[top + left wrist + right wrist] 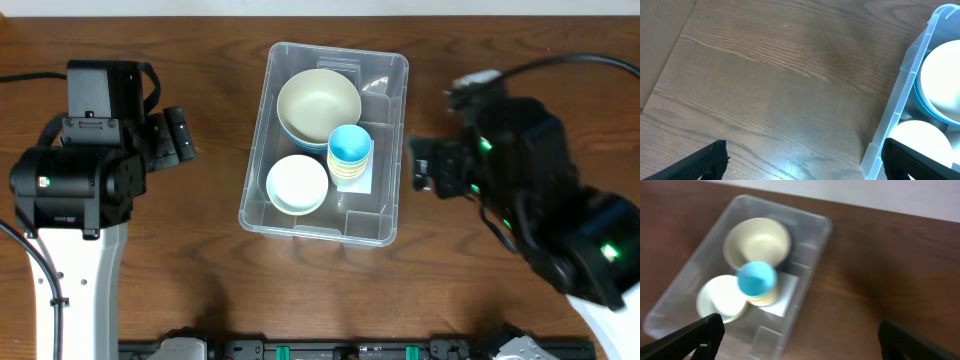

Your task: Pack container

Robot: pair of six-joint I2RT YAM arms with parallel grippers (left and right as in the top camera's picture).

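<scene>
A clear plastic container [390, 90] stands in the middle of the table. Inside it are a large cream bowl [317, 103], a small white bowl [297, 184] and a stack of cups with a blue one on top [349, 152]. My left gripper [172, 138] hovers left of the container, open and holding nothing; its wrist view shows bare wood and the container's edge [892, 117]. My right gripper [420, 172] sits just right of the container, open and holding nothing. Its view looks down on the container [812, 280], the cream bowl [757, 242], the blue cup [756, 279] and the white bowl [720, 297].
The wooden table [200, 270] surrounds the container. A white paper or card [782, 297] lies on the container floor under the cups. A pale wall edge [890, 195] runs along the back of the table.
</scene>
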